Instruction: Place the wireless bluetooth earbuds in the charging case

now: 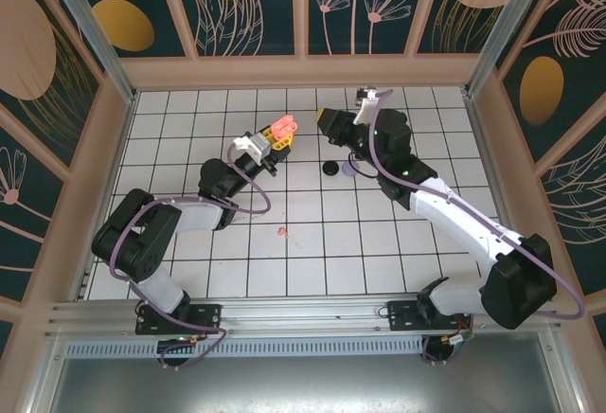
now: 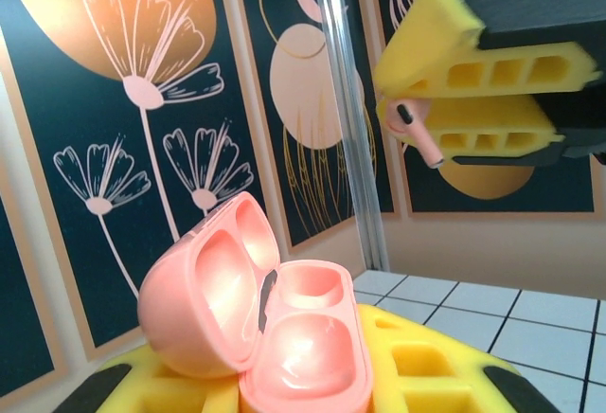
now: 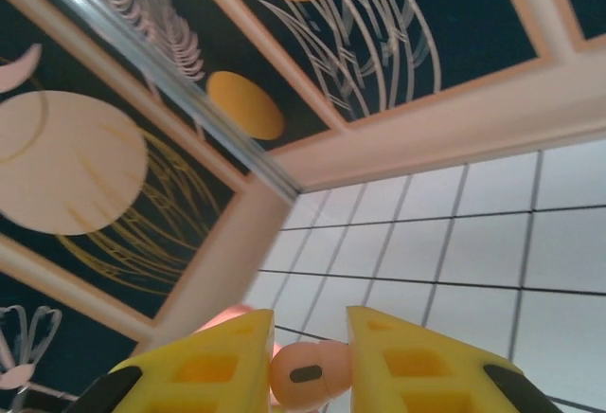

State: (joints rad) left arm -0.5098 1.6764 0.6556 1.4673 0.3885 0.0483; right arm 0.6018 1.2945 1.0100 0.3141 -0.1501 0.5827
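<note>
Right, my left gripper is clamped on the open salmon charging case, its lid tipped back and both wells looking empty. My right gripper pinches one salmon earbud between its yellow pads, stem slanting downward. Seen from my left wrist, the earbud hangs above and right of the wells, well apart, so I judge the right arm must carry it down and leftward.
</note>
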